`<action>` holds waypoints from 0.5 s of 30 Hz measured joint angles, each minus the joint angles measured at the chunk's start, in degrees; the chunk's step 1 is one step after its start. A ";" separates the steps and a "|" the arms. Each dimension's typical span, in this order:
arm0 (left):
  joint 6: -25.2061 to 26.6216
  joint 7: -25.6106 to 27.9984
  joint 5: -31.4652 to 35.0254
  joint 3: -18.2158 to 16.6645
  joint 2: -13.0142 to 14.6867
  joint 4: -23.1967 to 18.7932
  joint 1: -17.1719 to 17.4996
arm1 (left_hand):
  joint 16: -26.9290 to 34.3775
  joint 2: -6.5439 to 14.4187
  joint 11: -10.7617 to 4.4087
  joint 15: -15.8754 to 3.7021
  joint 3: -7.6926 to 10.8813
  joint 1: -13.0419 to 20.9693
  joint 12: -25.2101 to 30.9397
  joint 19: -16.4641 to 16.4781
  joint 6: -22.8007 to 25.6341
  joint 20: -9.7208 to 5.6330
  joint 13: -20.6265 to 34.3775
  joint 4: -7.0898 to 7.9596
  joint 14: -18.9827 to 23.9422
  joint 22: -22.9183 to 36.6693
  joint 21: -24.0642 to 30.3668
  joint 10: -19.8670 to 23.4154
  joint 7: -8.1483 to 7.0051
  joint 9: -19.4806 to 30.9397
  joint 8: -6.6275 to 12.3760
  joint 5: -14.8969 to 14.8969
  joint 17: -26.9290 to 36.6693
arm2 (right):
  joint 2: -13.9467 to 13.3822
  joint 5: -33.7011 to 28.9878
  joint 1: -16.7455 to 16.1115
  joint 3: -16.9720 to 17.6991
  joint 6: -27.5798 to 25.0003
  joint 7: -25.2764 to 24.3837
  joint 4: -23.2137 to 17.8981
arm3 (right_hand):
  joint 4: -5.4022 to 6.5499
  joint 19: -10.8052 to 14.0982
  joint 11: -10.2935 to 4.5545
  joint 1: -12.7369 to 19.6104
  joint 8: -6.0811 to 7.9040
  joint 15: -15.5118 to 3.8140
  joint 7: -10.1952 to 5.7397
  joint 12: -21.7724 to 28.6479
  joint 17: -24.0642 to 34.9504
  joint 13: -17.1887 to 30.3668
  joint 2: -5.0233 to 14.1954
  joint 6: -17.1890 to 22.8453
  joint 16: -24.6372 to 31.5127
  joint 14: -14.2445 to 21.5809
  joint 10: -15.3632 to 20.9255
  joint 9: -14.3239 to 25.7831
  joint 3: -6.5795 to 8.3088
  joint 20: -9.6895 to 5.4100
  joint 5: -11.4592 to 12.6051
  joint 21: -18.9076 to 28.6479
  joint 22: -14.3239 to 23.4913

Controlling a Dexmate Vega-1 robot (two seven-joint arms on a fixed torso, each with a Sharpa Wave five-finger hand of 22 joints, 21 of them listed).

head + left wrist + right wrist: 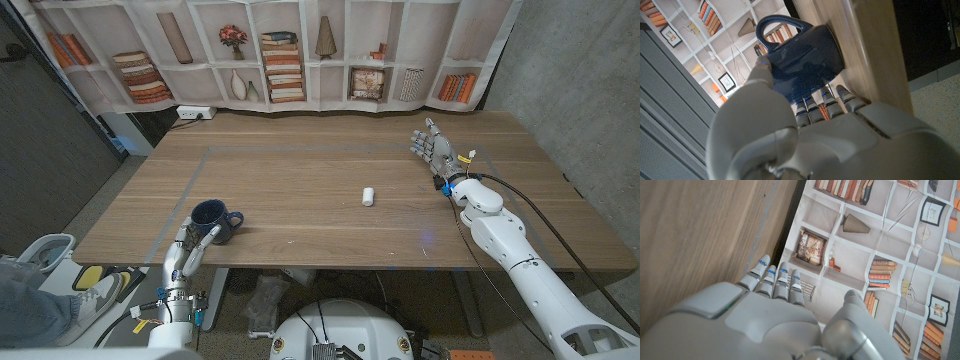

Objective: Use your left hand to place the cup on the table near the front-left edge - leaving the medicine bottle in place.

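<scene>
The dark blue cup (211, 218) stands upright on the wooden table (330, 190), near its front-left edge, mouth up, with the handle pointing toward the robot's right. The left hand (193, 243) holds it, fingers (827, 97) and thumb closed around its wall. The small white medicine bottle (368, 195) stands upright near the table's middle; no writing is readable. The right hand (436, 152) holds nothing, fingers straight.
</scene>
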 measured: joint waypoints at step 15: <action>-0.25 -1.06 -1.03 -0.38 0.36 -0.34 0.51 | 0.00 -0.94 1.49 1.88 -1.12 -1.68 0.00 -3.02 -5.99 2.40 -0.01 0.63 -4.66 -0.01 0.00 -5.27 0.62 0.04 -0.44 0.44 0.00 | -0.01 -0.14 0.06 -0.28 -0.31 0.00 -0.22 | 0.00 0.21 0.00 0.31 0.00 0.00 0.00 0.00 0.00 0.00 0.31 0.00 0.00 0.00 0.00 0.00 0.00 0.21 0.00 -0.21 0.00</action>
